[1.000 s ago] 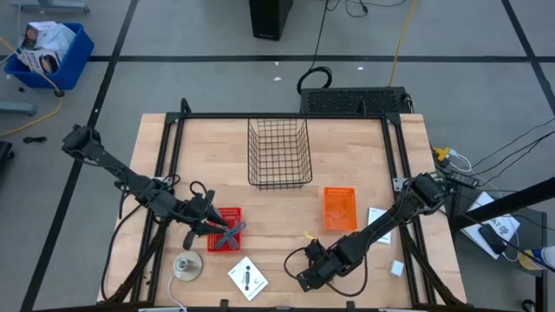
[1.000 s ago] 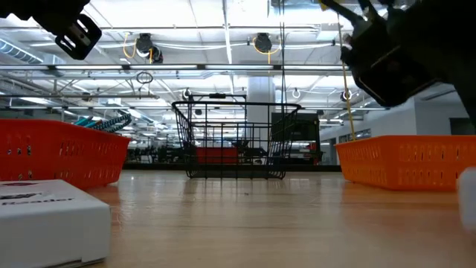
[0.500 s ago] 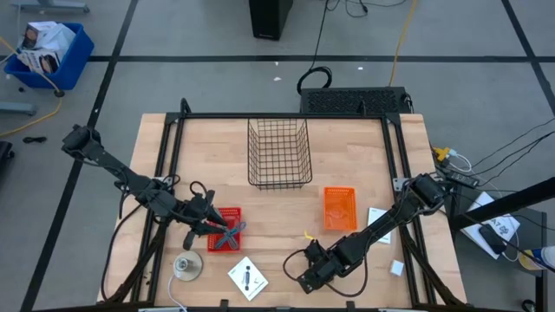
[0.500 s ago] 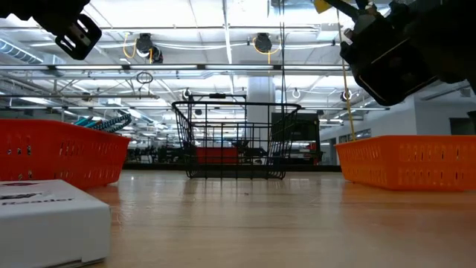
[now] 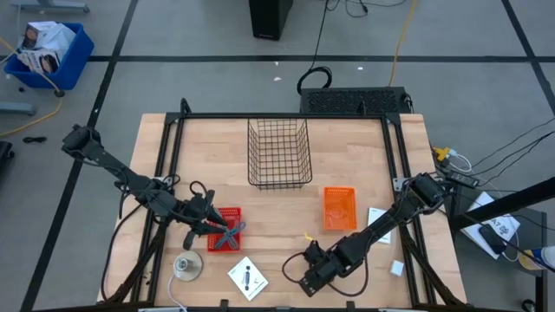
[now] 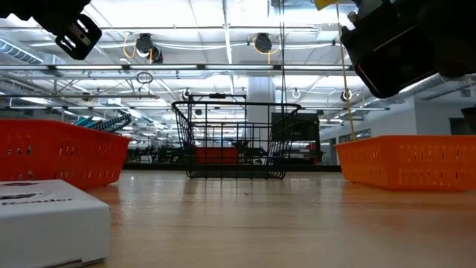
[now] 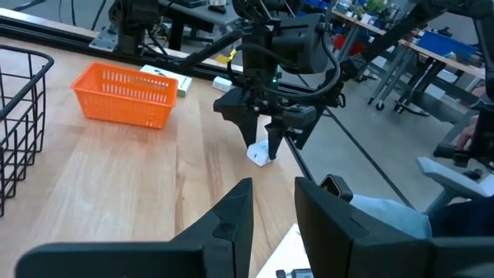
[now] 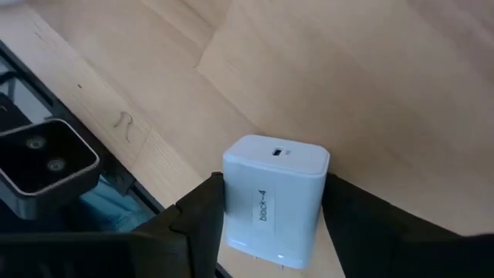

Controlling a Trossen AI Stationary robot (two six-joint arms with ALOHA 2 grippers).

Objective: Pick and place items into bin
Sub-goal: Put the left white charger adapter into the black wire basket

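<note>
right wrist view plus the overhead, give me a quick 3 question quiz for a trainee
1. True or false: the right gripper is closed on the white cube.
2. The cube's label reads: A block-4, B block-7, C nothing.
3. Fill in: the small basket near the right arm is ___ in colour.
Key: 1 true; 2 A; 3 orange.
</note>
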